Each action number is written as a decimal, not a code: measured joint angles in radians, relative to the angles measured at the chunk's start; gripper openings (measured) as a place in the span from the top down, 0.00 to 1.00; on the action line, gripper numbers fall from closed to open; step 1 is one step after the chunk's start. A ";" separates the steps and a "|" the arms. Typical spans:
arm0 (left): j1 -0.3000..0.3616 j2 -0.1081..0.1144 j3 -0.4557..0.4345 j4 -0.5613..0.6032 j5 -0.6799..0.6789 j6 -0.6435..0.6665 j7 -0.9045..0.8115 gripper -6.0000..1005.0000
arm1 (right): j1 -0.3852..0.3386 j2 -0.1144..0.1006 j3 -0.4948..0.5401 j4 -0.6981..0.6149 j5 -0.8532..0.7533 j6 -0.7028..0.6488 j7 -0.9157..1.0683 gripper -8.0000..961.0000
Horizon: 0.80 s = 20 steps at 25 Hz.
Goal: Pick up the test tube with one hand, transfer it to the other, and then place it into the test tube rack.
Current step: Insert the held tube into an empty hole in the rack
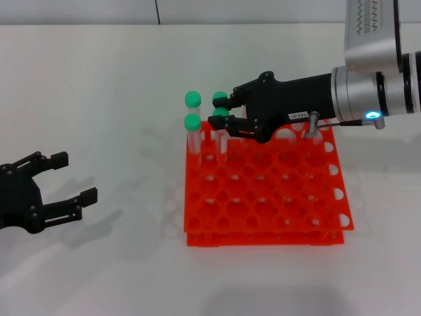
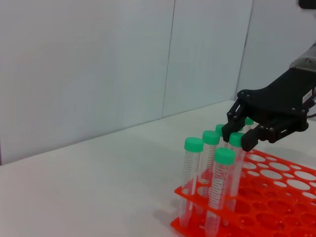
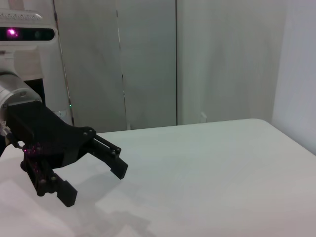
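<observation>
Head view: right pincer (image 1: 220,112) over rack's (image 1: 263,197) far-left corner, fingers straddling upright tube (image 1: 220,125), clamped on its cap. Left pincer (image 1: 62,184) spread, empty, well apart over counter (image 1: 99,85). Arm label unreadable.

Left wrist view: tube (image 2: 236,148) vertical, cap between right pincer's (image 2: 239,133) fingertips.

Right wrist view: left pincer (image 3: 94,170) spread, empty.

A plain white tabletop (image 1: 118,85) is stretching across the whole scene, faint shadows lying on it at the left. Pale wall panels (image 2: 98,64) are standing along its far edge, a dark vertical seam (image 1: 158,11) running between them.
</observation>
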 joint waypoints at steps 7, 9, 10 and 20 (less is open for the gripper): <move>0.000 0.000 0.000 0.000 0.000 0.001 -0.001 0.11 | -0.004 -0.001 0.000 -0.004 0.004 -0.001 0.000 0.64; 0.000 0.000 0.000 0.000 0.000 0.001 -0.001 0.11 | -0.004 -0.002 0.000 -0.005 0.005 -0.002 0.000 0.60; 0.000 0.000 0.000 0.000 0.000 0.002 -0.001 0.11 | -0.005 -0.002 0.001 -0.007 0.005 -0.002 0.001 0.58; 0.000 0.000 -0.001 0.005 0.000 0.005 -0.003 0.11 | -0.125 -0.008 0.024 -0.155 0.006 -0.092 0.011 0.48</move>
